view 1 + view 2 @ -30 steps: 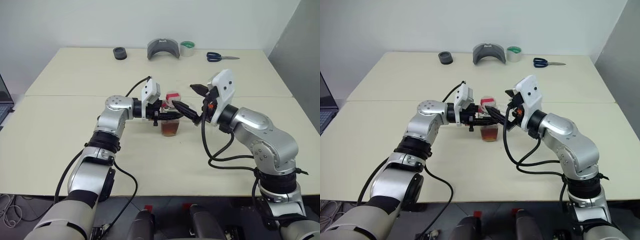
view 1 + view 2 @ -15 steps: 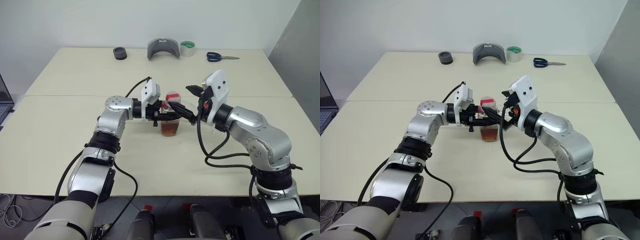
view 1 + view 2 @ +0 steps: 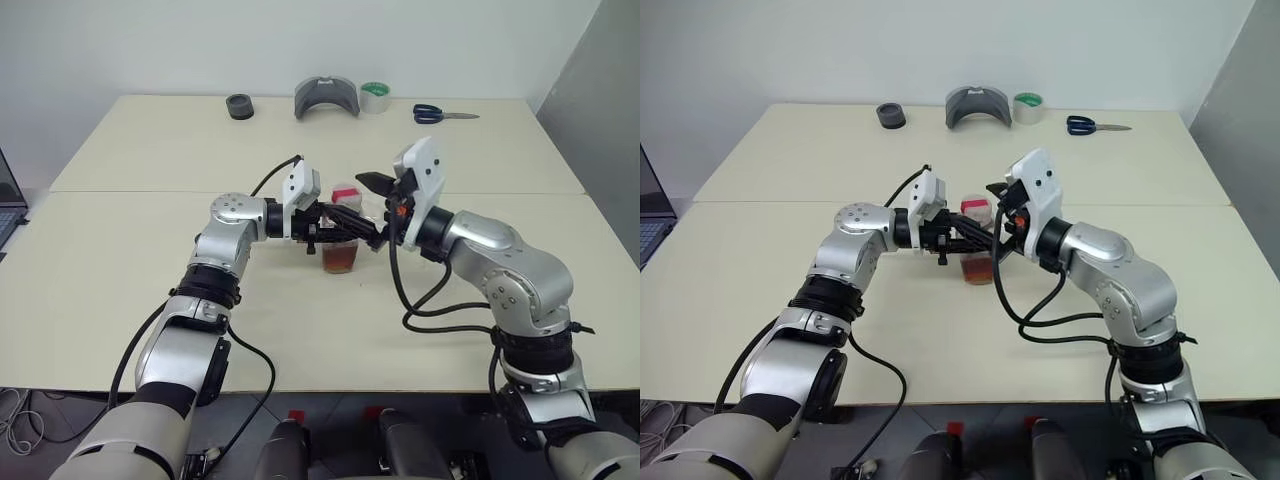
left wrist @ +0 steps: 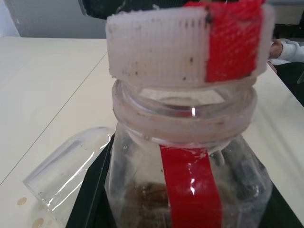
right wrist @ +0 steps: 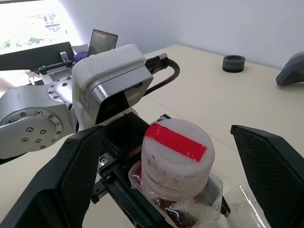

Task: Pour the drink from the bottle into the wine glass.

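Here the left gripper reaches in from the left at mid-table, pointing to the right, with its black fingers closed tight on the bottle just below the neck; the bottle stands upright in that grip over the cream table, near the seam between the two tabletops. The drink fills the lower part of the bottle as a reddish-brown layer. The cap is on the bottle: white and ribbed, with a red strip across its top and down one side, and a red label strip runs down the clear wall below the neck. In the left wrist view a clear glass piece lies on its side on the table just beside the bottle; whether this is the wine glass cannot be told. The right gripper comes in from the right with its two black fingers spread wide, one on either side of the cap and clear of it, holding nothing. Along the far edge of the table, well apart from the arms, lie from left to right a black ring, a grey curved part, a roll of tape and blue-handled scissors. A laptop edge shows at the far left.
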`<action>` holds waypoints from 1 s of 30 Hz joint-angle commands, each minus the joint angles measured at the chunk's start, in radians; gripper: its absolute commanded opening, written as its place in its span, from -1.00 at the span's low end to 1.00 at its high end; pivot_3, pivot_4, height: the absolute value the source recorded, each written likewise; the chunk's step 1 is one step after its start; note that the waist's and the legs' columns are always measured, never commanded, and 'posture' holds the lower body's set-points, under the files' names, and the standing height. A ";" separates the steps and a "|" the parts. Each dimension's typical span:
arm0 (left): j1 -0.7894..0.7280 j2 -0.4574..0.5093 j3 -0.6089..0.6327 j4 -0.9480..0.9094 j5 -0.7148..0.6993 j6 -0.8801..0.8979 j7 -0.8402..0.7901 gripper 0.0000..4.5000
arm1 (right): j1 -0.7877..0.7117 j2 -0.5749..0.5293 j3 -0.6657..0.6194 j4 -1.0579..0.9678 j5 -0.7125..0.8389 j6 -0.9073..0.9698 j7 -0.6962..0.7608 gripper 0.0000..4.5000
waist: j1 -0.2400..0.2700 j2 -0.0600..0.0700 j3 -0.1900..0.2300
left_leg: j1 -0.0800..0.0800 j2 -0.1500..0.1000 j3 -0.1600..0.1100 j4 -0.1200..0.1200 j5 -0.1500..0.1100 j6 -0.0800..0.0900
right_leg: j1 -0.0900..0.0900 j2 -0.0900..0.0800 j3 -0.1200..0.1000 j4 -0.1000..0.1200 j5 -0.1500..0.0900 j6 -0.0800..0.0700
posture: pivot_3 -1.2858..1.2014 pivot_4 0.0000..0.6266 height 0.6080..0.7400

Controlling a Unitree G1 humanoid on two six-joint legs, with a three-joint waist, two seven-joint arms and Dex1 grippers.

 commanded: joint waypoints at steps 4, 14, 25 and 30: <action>-0.002 0.005 0.016 -0.066 -0.013 0.008 0.008 -0.23 | -0.021 0.007 0.010 -0.007 0.005 -0.005 0.006 0.92 | 0.000 0.000 0.000 | 0.000 0.000 0.000 0.000 0.000 0.000 | 0.000 0.000 0.000 0.000 0.000 0.000 | 0.03 -0.52 1.00; 0.011 0.004 0.014 -0.093 -0.015 0.020 0.013 -0.23 | -0.008 0.010 0.017 -0.029 -0.009 -0.020 -0.008 -0.18 | 0.000 0.000 0.000 | 0.000 0.000 0.000 0.000 0.000 0.000 | 0.000 0.000 0.000 0.000 0.000 0.000 | 0.03 -0.52 1.00; 0.030 0.006 0.014 -0.118 -0.018 0.035 0.023 -0.24 | 0.022 -0.107 0.164 -0.086 -0.264 -0.262 -0.008 -0.22 | -0.001 0.000 0.000 | 0.000 0.000 0.000 0.000 0.000 0.000 | 0.000 0.000 0.000 0.000 0.000 0.000 | 0.03 -0.52 1.00; 0.038 0.007 0.017 -0.126 -0.020 0.038 0.029 -0.24 | 0.088 -0.058 0.070 -0.131 -0.174 -0.235 -0.012 -0.23 | 0.001 0.000 0.000 | 0.000 0.000 0.000 0.000 0.000 0.000 | 0.000 0.000 0.000 0.000 0.000 0.000 | 0.03 -0.52 1.00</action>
